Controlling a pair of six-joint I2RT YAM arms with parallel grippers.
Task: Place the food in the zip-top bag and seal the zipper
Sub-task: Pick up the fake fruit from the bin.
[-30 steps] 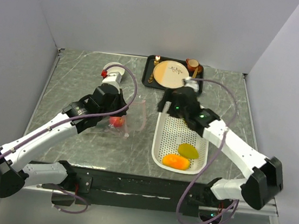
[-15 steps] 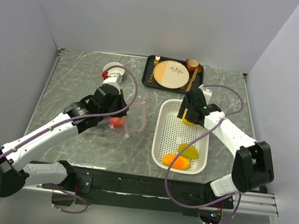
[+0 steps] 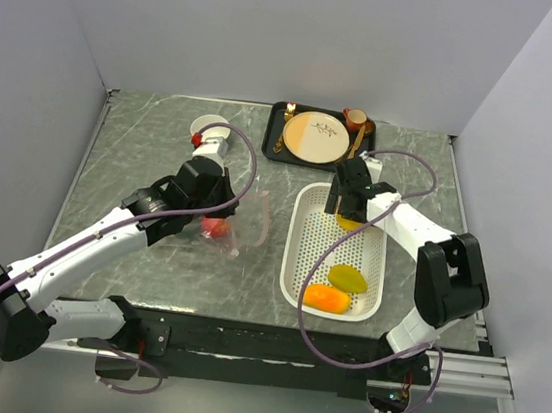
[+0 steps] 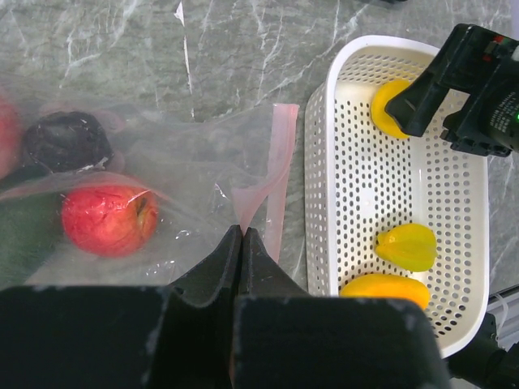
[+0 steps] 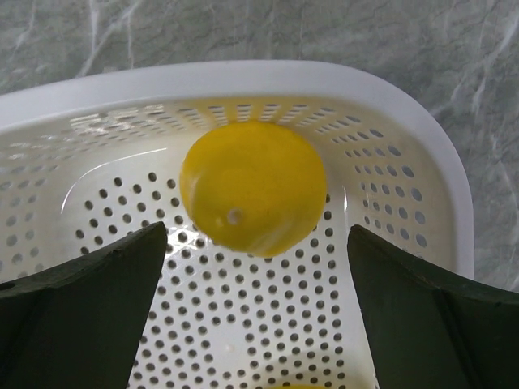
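Left gripper (image 4: 242, 235) clenched on the bag (image 4: 162, 162) at its zipper (image 4: 280, 162); right gripper (image 5: 255, 233) spread wide.
Bag lay just left of the basket (image 4: 357, 162), holding a red fruit (image 4: 108, 219) and a dark fruit (image 4: 65, 142). Right fingers straddled a yellow fruit (image 5: 253, 186) at the basket's far end.

Even, diffuse light from above fills the enclosure, casting only faint, soft shadows beneath the arms on the grey table (image 3: 132, 149). In the left wrist view, pale glare streaks the crinkled zip-top bag (image 4: 178, 146), and the left gripper (image 4: 242, 235) looms dark and soft-focused. The right gripper (image 5: 258, 243) is blurred at its frame's lower corners against the bright, sharp white basket (image 5: 422, 154).
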